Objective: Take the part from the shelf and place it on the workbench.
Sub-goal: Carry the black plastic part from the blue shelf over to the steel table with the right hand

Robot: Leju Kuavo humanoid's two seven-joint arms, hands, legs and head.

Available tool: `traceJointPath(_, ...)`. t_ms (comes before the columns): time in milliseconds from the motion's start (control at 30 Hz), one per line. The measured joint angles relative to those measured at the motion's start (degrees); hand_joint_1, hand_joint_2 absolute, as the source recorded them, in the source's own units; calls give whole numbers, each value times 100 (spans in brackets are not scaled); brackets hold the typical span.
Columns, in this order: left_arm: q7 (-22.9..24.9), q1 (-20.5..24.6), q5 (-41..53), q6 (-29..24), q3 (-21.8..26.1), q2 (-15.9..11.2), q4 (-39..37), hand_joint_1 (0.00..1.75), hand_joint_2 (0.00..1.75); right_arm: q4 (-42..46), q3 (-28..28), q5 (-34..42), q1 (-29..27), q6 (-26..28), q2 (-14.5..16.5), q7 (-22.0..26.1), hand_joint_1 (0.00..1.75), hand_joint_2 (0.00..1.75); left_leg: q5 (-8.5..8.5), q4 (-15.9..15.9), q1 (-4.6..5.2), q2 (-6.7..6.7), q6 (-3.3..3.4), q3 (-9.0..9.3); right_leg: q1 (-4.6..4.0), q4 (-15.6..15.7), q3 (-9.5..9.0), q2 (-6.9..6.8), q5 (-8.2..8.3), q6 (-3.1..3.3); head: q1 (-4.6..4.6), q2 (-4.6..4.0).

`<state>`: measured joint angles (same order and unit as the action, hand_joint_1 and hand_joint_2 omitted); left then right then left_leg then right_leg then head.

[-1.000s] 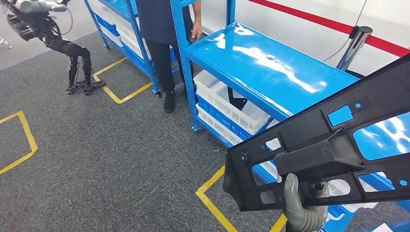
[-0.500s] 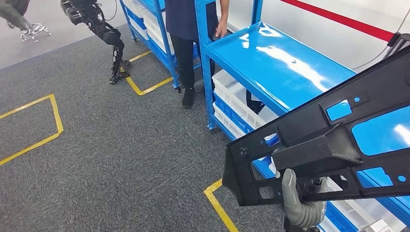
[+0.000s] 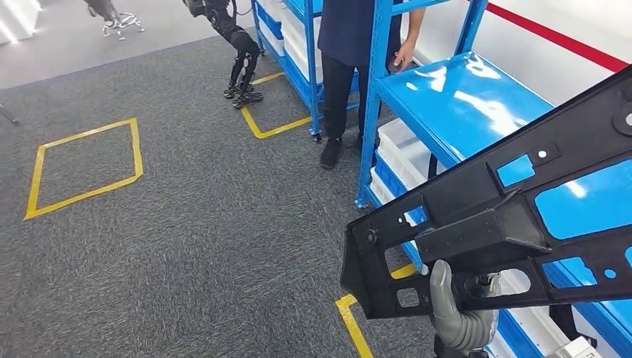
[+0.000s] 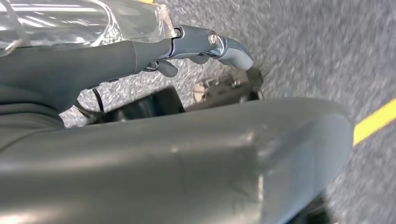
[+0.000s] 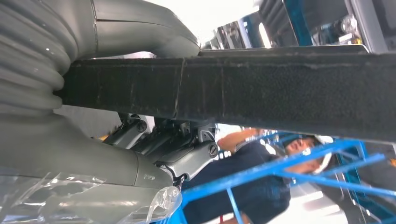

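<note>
Right hand [image 3: 458, 313] grips the part [image 3: 507, 231] from below; left hand [image 4: 205, 46] probably empty, view poor. Swing the part wide of the shelf [image 3: 462, 104] and person [image 3: 350, 45], keep it level.

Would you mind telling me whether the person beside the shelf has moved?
Cannot tell: the person keeps one hand on the blue shelf; the camera turned.

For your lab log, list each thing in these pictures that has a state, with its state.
Black part: off the shelf, held up, tilted.
Right robot hand: grips the part from below.
Left robot hand: holds nothing, above the carpet.
Blue shelf: top level bare.
White bins: on the lower level.
</note>
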<state>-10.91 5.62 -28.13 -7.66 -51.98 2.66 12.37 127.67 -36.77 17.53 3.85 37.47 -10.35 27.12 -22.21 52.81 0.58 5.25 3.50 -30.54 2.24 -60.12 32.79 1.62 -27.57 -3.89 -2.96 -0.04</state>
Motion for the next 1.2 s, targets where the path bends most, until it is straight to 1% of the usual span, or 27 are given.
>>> traceJointPath(67,-17,7,-13,-10,0,-2,0,0,0,-4,-2,-5,2,9,-1,-1,175,175,-89,125,-6,86,-72,-63,10,365,-163,88,109,43,2,1)
traceJointPath(133,-26,-4,-14,-15,0,-3,0,0,0,-7,-3,-8,3,14,-1,1,175,175,-116,154,-18,137,-87,-97,-14,350,-156,4,95,146,-1,1)
traceJointPath(167,-26,-15,-14,-17,0,-4,0,0,0,-7,-4,-9,2,15,-1,3,175,175,-133,185,-25,108,-98,-112,-21,351,-164,-44,93,183,-2,1)
traceJointPath(200,-26,-22,-14,-20,0,-5,0,0,0,-7,-4,-9,-3,16,-1,4,175,175,-193,307,-31,13,-121,-162,-25,353,-176,-93,92,216,-6,1)
traceJointPath(267,-26,-13,-14,-25,0,-4,0,0,0,-7,-4,-12,-15,20,-2,5,175,175,-476,903,-41,-277,-177,-450,-46,357,-198,-192,82,258,-15,0)
traceJointPath(300,-26,-3,-14,-27,0,-2,0,0,0,-7,-4,-14,-24,24,-2,5,175,175,-670,1360,-48,-391,-197,-693,-59,357,-203,-247,70,269,-19,0)
traceJointPath(333,-27,6,-13,-32,0,1,0,0,0,-7,-4,-16,-32,28,-3,5,175,175,-818,1778,-54,-445,-202,-929,-73,356,-208,-305,54,277,-19,0)
traceJointPath(367,-27,10,-13,-36,0,3,0,0,0,-7,-4,-17,-41,32,-3,5,175,175,-874,2035,-54,-466,-193,-1087,-86,356,-221,-367,35,282,-19,0)
traceJointPath(400,-27,9,-12,-39,0,5,0,0,0,-6,-4,-20,-50,35,-3,6,175,175,-830,2091,-47,-475,-167,-1142,-99,356,-240,-431,14,287,-19,1)
traceJointPath(433,-27,5,-12,-42,0,8,0,0,0,-3,-4,-22,-60,36,-4,7,175,175,-659,1845,-30,-488,-124,-1039,-108,358,-270,-493,-9,289,-19,1)
traceJointPath(467,-26,0,-11,-42,0,8,0,0,0,3,-4,-25,-71,37,-4,9,175,175,-427,1405,6,-544,-64,-829,-115,362,-307,-554,-33,289,-19,1)
traceJointPath(533,-27,1,-11,-45,0,7,0,0,0,22,-3,-33,-101,37,-7,14,175,175,-78,519,115,-771,50,-405,-117,379,-375,-657,-74,273,-17,1)
traceJointPath(600,-33,11,-12,-47,0,7,0,0,0,36,-2,-47,-126,37,-10,17,175,175,-15,196,190,-892,92,-269,-111,401,-406,-733,-104,237,-17,1)
traceJointPath(667,-38,5,-13,-48,0,8,0,0,0,47,-2,-56,-135,37,-14,19,175,175,-3,146,198,-784,90,-251,-120,431,-432,-819,-134,189,-20,1)
traceJointPath(700,-42,-9,-15,-47,-1,9,-1,0,0,55,3,-56,-144,39,-17,17,175,175,18,89,187,-715,89,-207,-128,402,-447,-787,-170,168,-11,0)
traceJointPath(733,-46,-14,-16,-45,-2,9,-2,0,0,65,7,-57,-154,41,-21,18,175,175,42,29,167,-651,96,-153,-139,295,-425,-688,-240,159,-11,-1)
traceJointPath(767,-49,-11,-18,-43,-2,12,-3,0,0,78,13,-61,-172,44,-27,20,175,175,69,-23,142,-585,109,-96,-152,50,-328,-537,-364,155,-4,-2)
traceJointPath(833,-51,12,-16,-36,-2,25,-4,0,0,96,26,-61,-219,52,-46,19,175,175,66,-37,121,-459,149,-56,-153,-726,78,-250,-673,157,6,-1)
traceJointPath(867,-50,19,-13,-34,-2,33,-4,0,0,107,32,-60,-253,56,-57,17,175,175,60,-33,115,-378,160,-47,-154,-1077,307,-191,-766,146,15,-1)
traceJointPath(900,-50,16,-9,-33,-2,40,-4,0,0,120,38,-56,-286,61,-67,13,175,175,49,-31,111,-294,160,-37,-148,-1247,459,-169,-753,131,18,0)
traceJointPath(933,-50,7,-8,-32,-2,42,-4,0,0,133,45,-55,-320,64,-78,11,175,175,36,-23,100,-208,151,-24,-135,-1177,497,-162,-616,110,18,0)
traceJointPath(967,-50,-2,-7,-34,-2,43,-4,0,0,152,58,-55,-350,67,-88,10,175,175,16,-4,84,-120,130,-10,-112,-863,407,-141,-380,86,18,0)
traceJointPath(1033,-51,-8,-8,-38,-2,39,-5,0,0,179,89,-49,-397,72,-110,5,175,175,-57,86,66,30,53,-19,-47,-42,98,60,60,29,23,0)
traceJointPath(1067,-51,-4,-9,-40,-2,35,-6,0,0,192,102,-39,-411,73,-120,1,175,175,-101,138,68,84,19,-42,-24,220,-3,146,172,40,27,0)
traceJointPath(1100,-53,-1,-10,-40,-2,32,-7,0,0,204,109,-29,-421,73,-126,-3,175,175,-134,175,74,123,-5,-69,-14,323,-40,204,196,67,28,0)
traceJointPath(1167,-54,-1,-11,-40,-2,27,-7,0,0,238,124,-11,-437,73,-131,-10,175,175,-166,209,66,187,-22,-101,-23,309,-34,104,182,168,26,0)
traceJointPath(1200,-55,-6,-14,-41,-2,26,-7,0,0,252,135,-9,-446,73,-134,-10,175,175,-192,259,62,137,-40,-118,-29,313,-45,45,177,202,22,0)
